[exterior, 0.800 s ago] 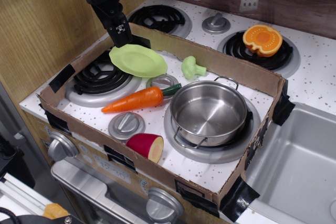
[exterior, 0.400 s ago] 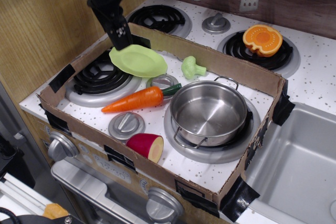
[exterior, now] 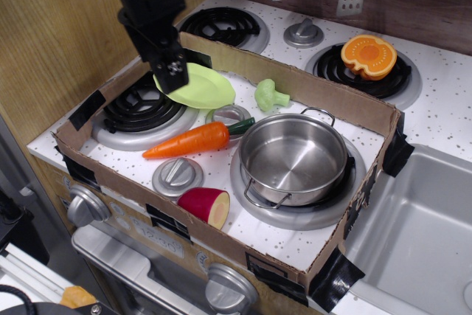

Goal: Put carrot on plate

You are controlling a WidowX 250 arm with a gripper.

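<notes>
The carrot (exterior: 190,140), orange with a dark green stem end, lies on the speckled stove top inside a cardboard frame, its tip pointing left. The light yellow-green plate (exterior: 203,86) rests at the back left, partly over a black burner. My black gripper (exterior: 174,79) hangs above the plate's left edge, well behind the carrot. Its fingers are seen end-on, so I cannot tell whether they are open. It holds nothing visible.
A steel pot (exterior: 293,157) sits right of the carrot. A green broccoli toy (exterior: 270,94) lies behind it, a red-and-yellow toy (exterior: 206,205) in front. Cardboard walls (exterior: 310,90) ring the area. A halved orange fruit (exterior: 368,55) sits on the far burner. A sink (exterior: 420,234) is at right.
My gripper has moved forward, from behind the plate's rear edge to over its left side. The carrot and plate have not moved.
</notes>
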